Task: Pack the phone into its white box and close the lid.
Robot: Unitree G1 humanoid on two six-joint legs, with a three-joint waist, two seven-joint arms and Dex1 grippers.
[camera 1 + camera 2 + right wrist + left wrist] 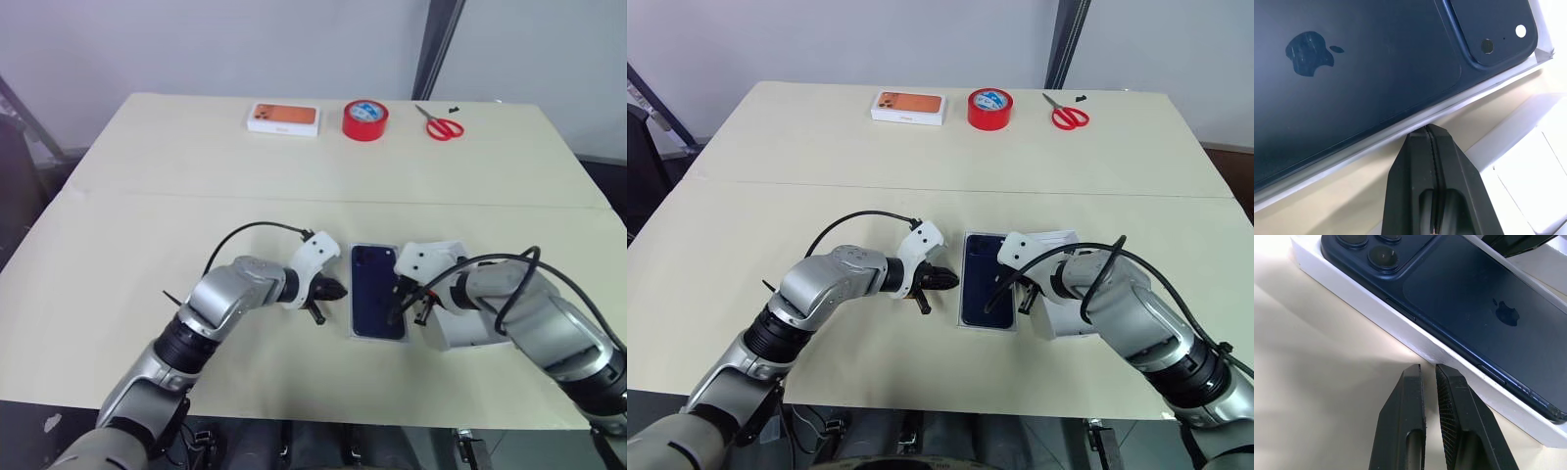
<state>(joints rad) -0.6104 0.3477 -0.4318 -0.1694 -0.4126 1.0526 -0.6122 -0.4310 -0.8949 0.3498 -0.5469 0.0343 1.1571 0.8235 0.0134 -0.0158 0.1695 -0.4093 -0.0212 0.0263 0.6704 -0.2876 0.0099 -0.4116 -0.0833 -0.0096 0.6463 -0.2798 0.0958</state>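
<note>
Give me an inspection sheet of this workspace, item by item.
Surface: beige table, a seam running across it.
Job's things: phone lies back up in the white box; the lid lies beside it, under the right arm, not yet on.
Clutter: orange-topped box, red tape roll and red scissors along the far edge.
Grippers: left gripper shut, empty, just beside the box; right gripper shut, empty, at the box's other side.
Cables: black cable looping over the left arm; another over the right.
Surroundings: pale wall, dark pole behind the table.
</note>
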